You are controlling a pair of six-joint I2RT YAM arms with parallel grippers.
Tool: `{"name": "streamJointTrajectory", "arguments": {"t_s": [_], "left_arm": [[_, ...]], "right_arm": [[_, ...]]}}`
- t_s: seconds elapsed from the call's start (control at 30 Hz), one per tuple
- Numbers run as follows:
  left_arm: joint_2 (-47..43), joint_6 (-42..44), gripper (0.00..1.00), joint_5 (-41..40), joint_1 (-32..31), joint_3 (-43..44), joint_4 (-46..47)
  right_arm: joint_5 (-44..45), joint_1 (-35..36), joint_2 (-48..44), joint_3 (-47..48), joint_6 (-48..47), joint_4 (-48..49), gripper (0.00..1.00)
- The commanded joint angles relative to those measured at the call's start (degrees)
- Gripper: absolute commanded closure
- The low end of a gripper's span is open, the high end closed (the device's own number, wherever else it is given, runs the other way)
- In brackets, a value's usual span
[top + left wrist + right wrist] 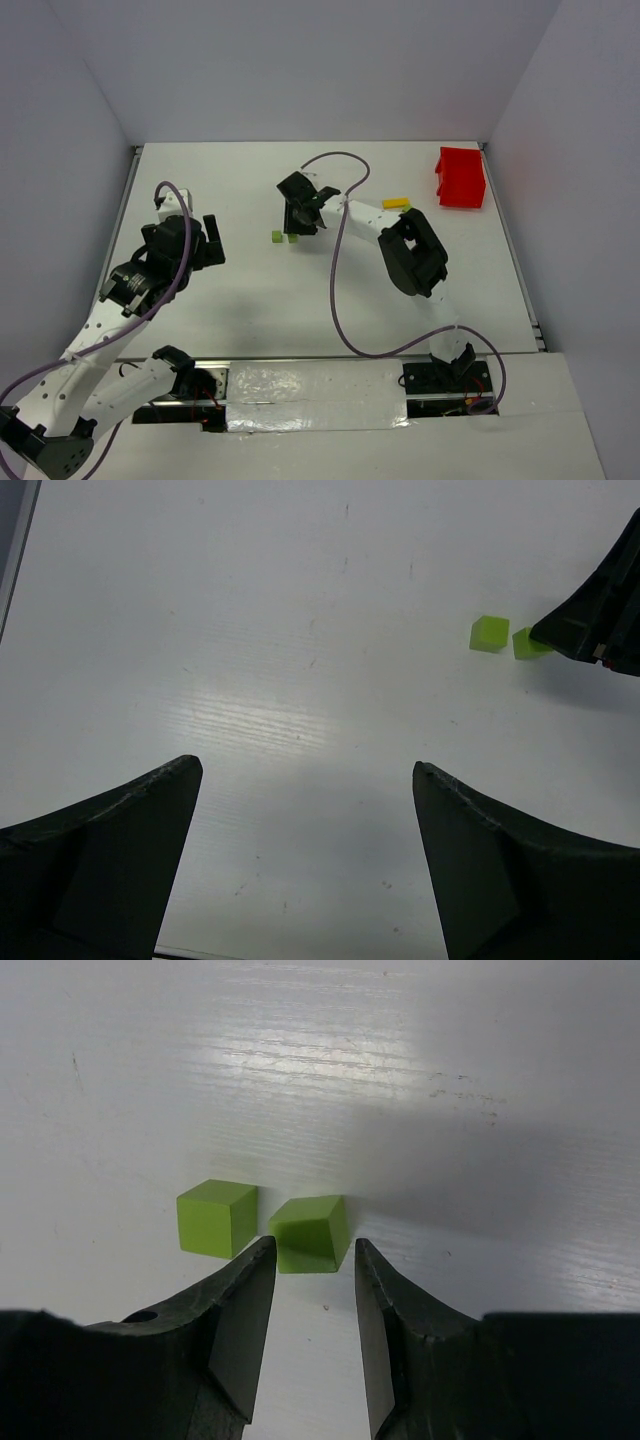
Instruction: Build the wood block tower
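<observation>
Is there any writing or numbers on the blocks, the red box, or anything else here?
No words, numbers or signs can be read in any view.
The left green block, the right green block, the yellow block, the red bin and the table all look plain.

You see the whole tabletop (250, 300) from high above its near edge; both wrist cameras look down on it, sharing the green blocks (310, 1232), the right camera nearest.
</observation>
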Motion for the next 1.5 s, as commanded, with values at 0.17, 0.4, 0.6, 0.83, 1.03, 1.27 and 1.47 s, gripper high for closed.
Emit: {"name": "streamJointTrajectory", "arguments": {"t_s": [0.17, 0.4, 0.6, 0.83, 1.03, 1.27, 1.47], "left_arm": [[-0.2, 1.4, 0.01, 0.3, 0.3, -0.2, 1.8], [-0.1, 1.6, 0.0, 0.6, 0.3, -0.3, 1.9], [0.1, 1.8, 0.01, 0.9, 0.2, -0.4, 2.0], [0.3, 2.0, 0.0, 1.5, 0.2, -0.5, 2.3], [0.5, 2.0, 0.0, 1.6, 0.3, -0.5, 2.4], [0.5, 2.1, 0.0, 1.8, 0.3, -0.5, 2.4], [0.6, 2.2, 0.01, 1.8, 0.2, -0.6, 2.4]], "right_arm": [[-1.7, 0.5, 2.1, 4.1, 1.8, 1.6, 0.54], [-2.1, 0.5, 1.7, 2.7, 2.7, 3.4, 0.58], [-2.7, 0.4, 2.2, 2.8, 4.1, 4.3, 0.6], [-3.6, 0.4, 1.7, 1.1, 5.5, 6.5, 0.61], [-4.1, 0.4, 1.3, 0.6, 5.0, 6.3, 0.59], [-3.9, 0.4, 1.1, 0.3, 4.7, 6.2, 0.49], [-4.7, 0.4, 0.8, 0.0, 4.7, 7.2, 0.48]]}}
